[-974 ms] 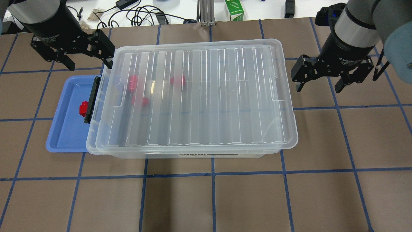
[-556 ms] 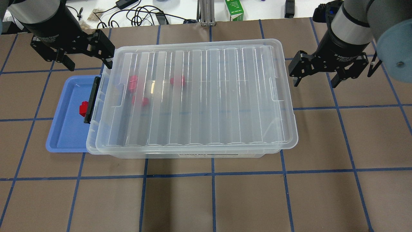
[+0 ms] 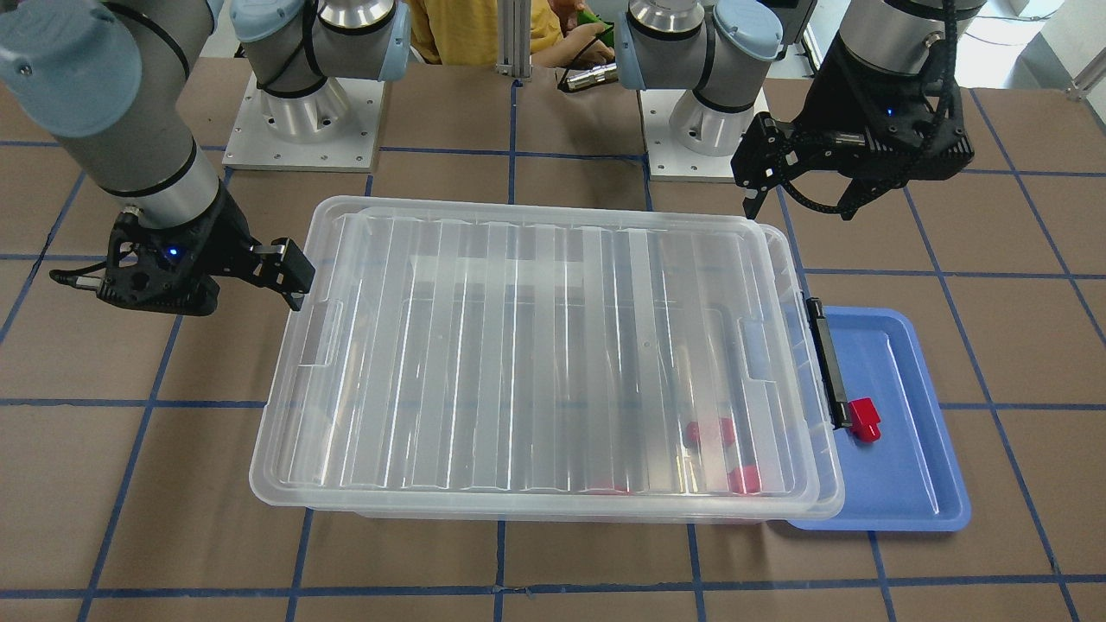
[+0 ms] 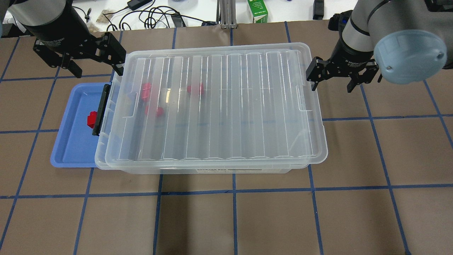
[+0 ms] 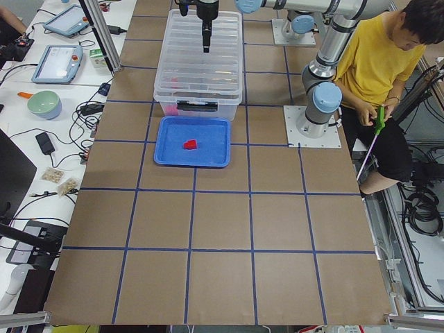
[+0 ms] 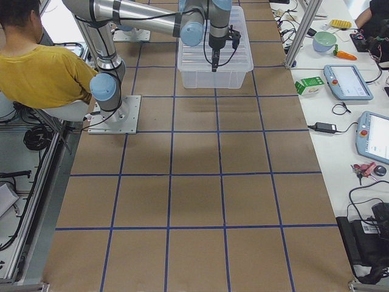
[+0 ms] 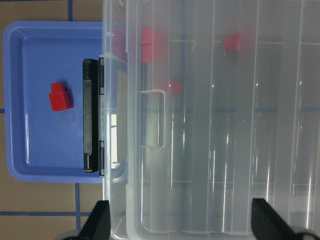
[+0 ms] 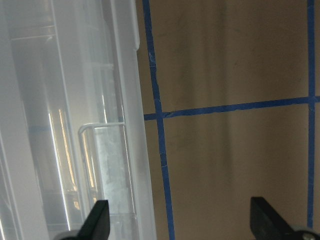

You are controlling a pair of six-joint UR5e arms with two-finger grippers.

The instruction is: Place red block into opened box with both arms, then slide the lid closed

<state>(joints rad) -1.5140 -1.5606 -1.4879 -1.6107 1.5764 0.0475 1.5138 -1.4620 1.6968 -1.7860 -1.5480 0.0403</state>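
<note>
1. The worktop (image 4: 233, 219) is matte brown paper ruled into squares by blue tape. A person (image 5: 378, 66) in a yellow shirt sits by the arm bases, well apart from the box (image 4: 212, 170).
2. The box is a clear rectangular plastic bin with rounded corners and a black latch bar (image 4: 100, 109) at one short end.
3. The lid (image 4: 230, 106) is clear and ribbed. It lies on the box, leaving a narrow strip of rim bare at the latch end.
4. You can see three red pieces (image 4: 195, 88) blurred through the lid, inside the box.
5. A shallow blue tray (image 4: 70, 148) is tucked against the box's latch end. The red block (image 4: 91, 119) lies in it, outside the box and just beside the latch bar.
6. The left end effector (image 4: 97, 69) is near the box's latch-end corner, spread wide and empty.
7. The right end effector (image 4: 331, 86) is beside the box's opposite end, also spread wide and empty.
</note>
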